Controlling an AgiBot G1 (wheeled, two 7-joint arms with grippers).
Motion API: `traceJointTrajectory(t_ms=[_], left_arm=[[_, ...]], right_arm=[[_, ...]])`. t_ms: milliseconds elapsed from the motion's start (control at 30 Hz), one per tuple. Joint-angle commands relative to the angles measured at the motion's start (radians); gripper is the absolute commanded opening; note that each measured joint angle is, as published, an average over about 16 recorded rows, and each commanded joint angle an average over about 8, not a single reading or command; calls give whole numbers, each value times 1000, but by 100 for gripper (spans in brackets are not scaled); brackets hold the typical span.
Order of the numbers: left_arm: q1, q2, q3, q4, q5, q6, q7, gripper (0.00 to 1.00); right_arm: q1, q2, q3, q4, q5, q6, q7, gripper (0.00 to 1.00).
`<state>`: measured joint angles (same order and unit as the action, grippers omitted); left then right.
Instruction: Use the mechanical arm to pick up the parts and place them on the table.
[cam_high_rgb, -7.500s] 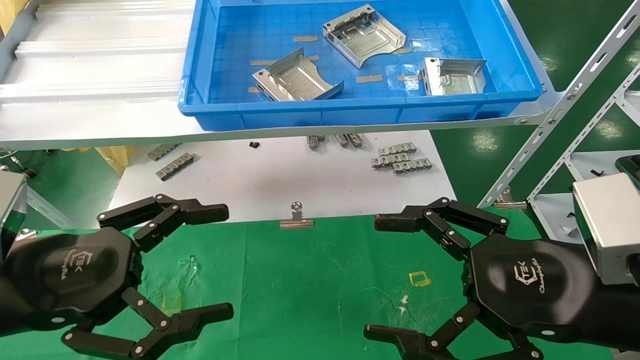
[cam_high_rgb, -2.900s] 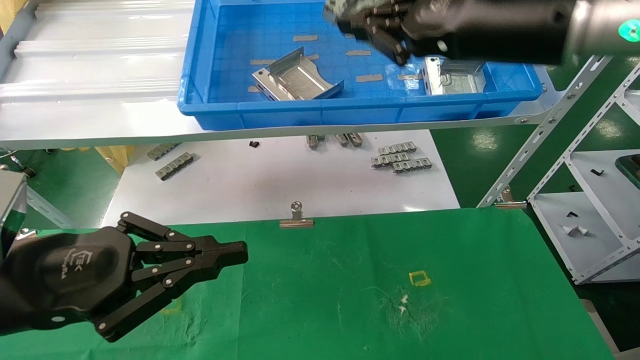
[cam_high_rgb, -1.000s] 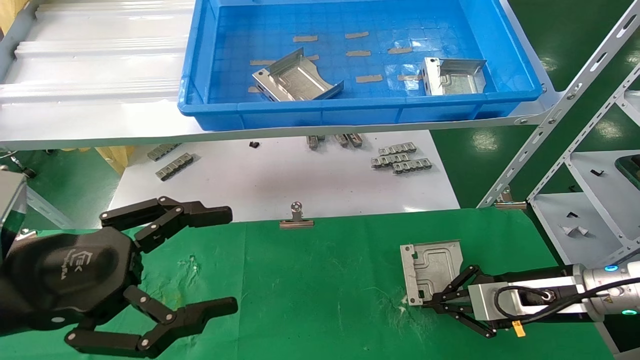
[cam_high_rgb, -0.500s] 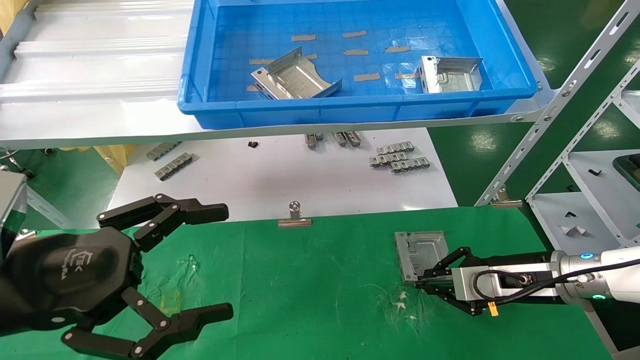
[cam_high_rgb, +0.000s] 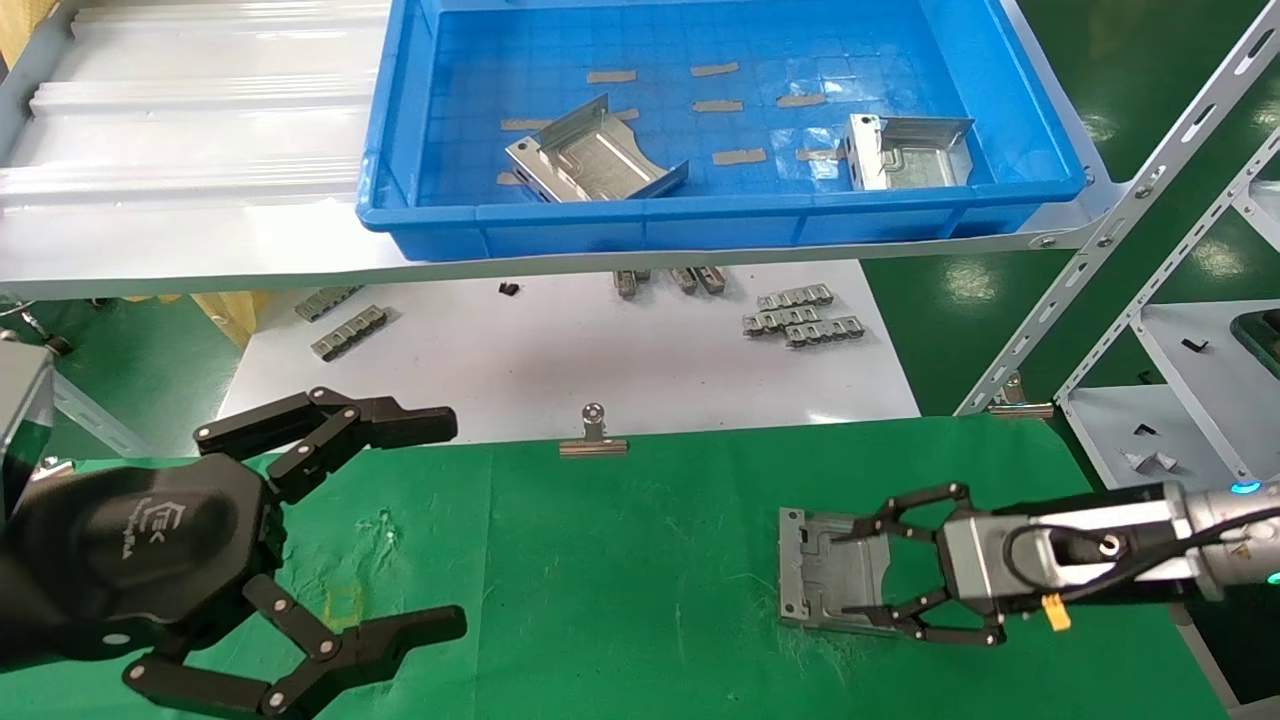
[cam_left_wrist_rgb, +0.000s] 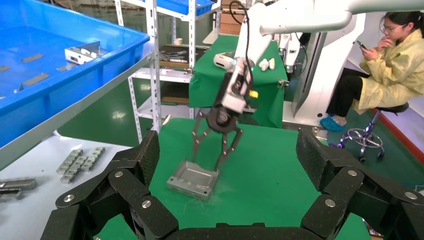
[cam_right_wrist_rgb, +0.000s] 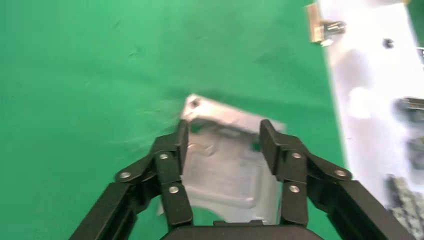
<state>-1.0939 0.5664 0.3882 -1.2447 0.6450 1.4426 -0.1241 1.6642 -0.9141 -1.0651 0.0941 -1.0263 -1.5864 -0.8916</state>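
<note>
Right gripper (cam_high_rgb: 860, 578) spread over part (cam_high_rgb: 828, 585) lying flat on table (cam_high_rgb: 640, 560), right near side: release step, judged; next, retreat, then fetch from blue tray (cam_high_rgb: 700, 225).
Left wrist: left gripper (cam_left_wrist_rgb: 227, 170) spread, idle, left near; part (cam_left_wrist_rgb: 193, 179) under far fingers.
Right wrist: fingertips (cam_right_wrist_rgb: 181, 140) flank part (cam_right_wrist_rgb: 227, 165); contact unclear, near edge hidden.

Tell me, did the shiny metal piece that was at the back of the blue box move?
Yes. That part left the blue tray and now lies on the green table, nearer the robot, with the right gripper open around it.
</note>
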Motion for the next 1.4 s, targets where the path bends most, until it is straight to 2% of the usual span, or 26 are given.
traceJointTrajectory(t_ms=[33,300,467,633,1000,1400], left_arm=[[0,0,0,0,0,0,0,100],[0,0,0,0,0,0,0,100],[0,0,0,0,0,0,0,100],[0,0,0,0,0,0,0,100],[0,0,0,0,0,0,0,100],[0,0,0,0,0,0,0,100]], right_arm=[[11,12,7,8,13,-10,26,100],[-25,77,52,122,166,-13,304,100],[-58,111,61,189,237,-13,394,100],[-74,125,66,211,273,-14,427,100],[-78,121,78,218,254,-10,421,100],[-174,156,211,401,263,9,544,100]])
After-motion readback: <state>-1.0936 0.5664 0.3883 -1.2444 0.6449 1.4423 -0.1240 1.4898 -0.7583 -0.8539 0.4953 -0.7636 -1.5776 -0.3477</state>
